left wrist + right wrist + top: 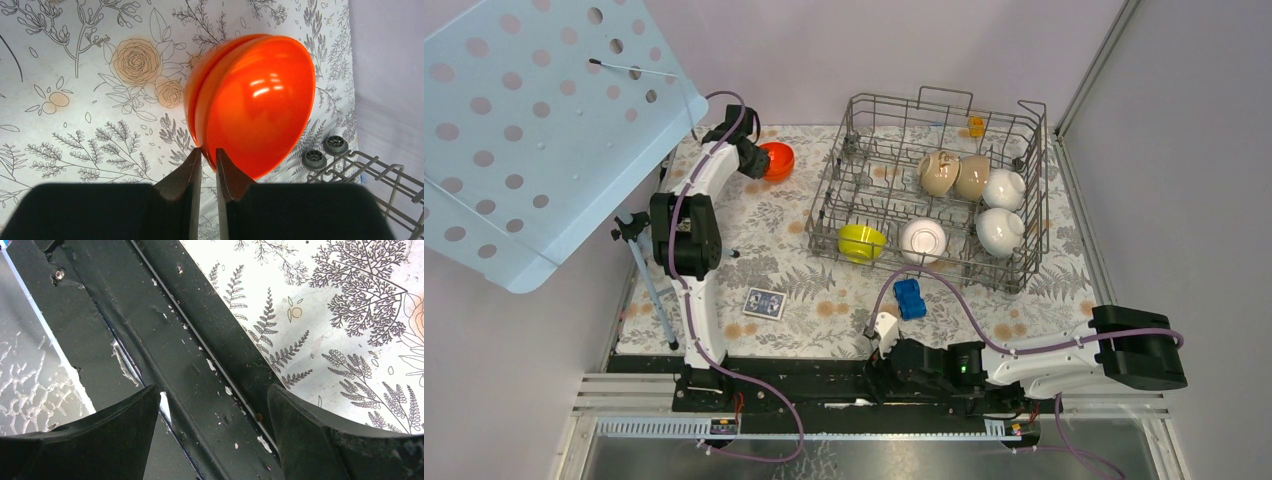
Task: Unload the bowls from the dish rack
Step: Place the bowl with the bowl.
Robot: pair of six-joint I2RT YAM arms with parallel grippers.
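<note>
Left arm, right arm: white links, black joints, purple cables. End effector fingers black, tapered.

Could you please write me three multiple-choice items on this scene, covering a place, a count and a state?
1. Where are the orange bowls? A in the dish rack; B left of it, at the left gripper; C at the near edge.
2. How many bowls sit in the rack? A four; B six; C eight.
3. How is the right gripper? A open, empty; B shut on a bowl; C shut, empty.
1 B: they show outside the wires, at that gripper.
2 B: one yellow-green bowl, three white bowls, two beige bowls.
3 A: its fingers stand wide apart, nothing between.
</note>
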